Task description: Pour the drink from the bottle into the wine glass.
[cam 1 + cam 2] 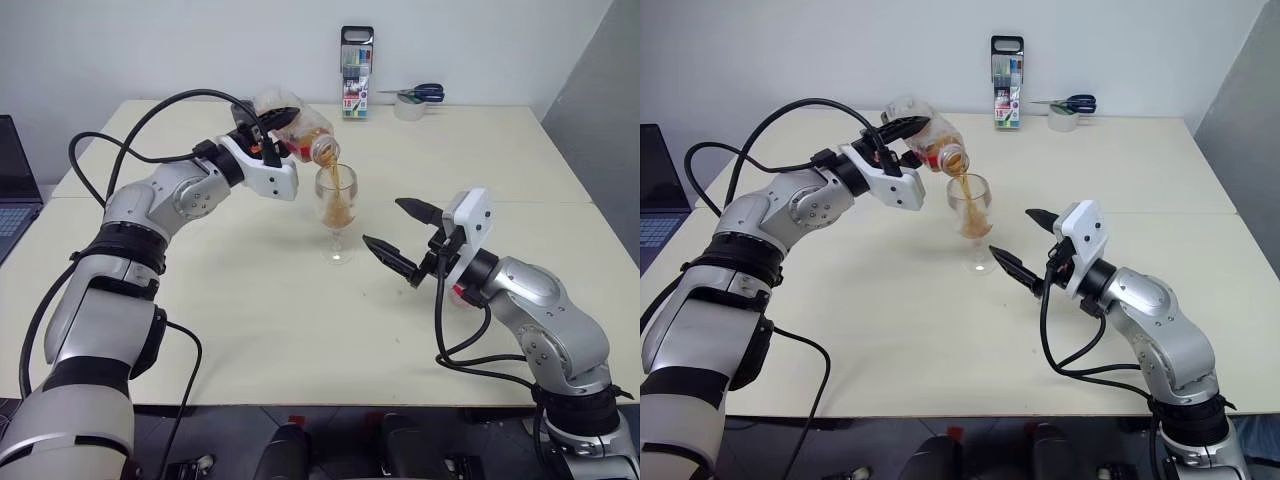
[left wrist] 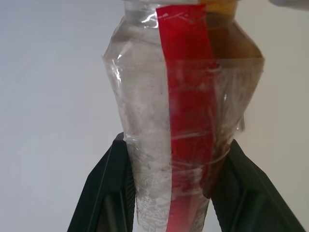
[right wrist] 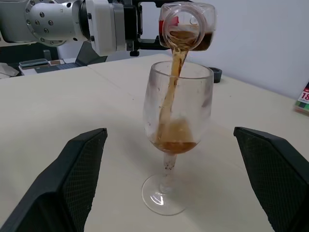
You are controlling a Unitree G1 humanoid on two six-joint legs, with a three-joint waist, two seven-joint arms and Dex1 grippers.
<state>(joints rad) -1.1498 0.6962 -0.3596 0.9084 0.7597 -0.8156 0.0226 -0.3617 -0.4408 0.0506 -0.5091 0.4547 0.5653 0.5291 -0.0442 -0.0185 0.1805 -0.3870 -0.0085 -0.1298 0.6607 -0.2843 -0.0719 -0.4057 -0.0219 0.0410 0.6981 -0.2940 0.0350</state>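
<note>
Your left gripper (image 1: 268, 135) clamps the tilted bottle (image 1: 298, 131), drink (image 3: 171, 92) streaming into the wine glass (image 1: 337, 212) at center frame; your right gripper (image 1: 404, 236) gapes empty beside it.

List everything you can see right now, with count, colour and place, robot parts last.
bottle: one, clear with red label strip, tilted mouth-down over the glass, held by the left gripper
drink: amber stream falling from bottle into glass, some pooled in the bowl
wine glass: one, clear, upright mid-table
table: one, cream
marker pack: one, multicoloured, upright at far edge
scissors: one, blue-handled, on the tape roll
tape roll: one, pale, beside the marker pack
laptop: one, dark, far left
left gripper: shut on bottle
right gripper: open beside the glass, apart from it
</note>
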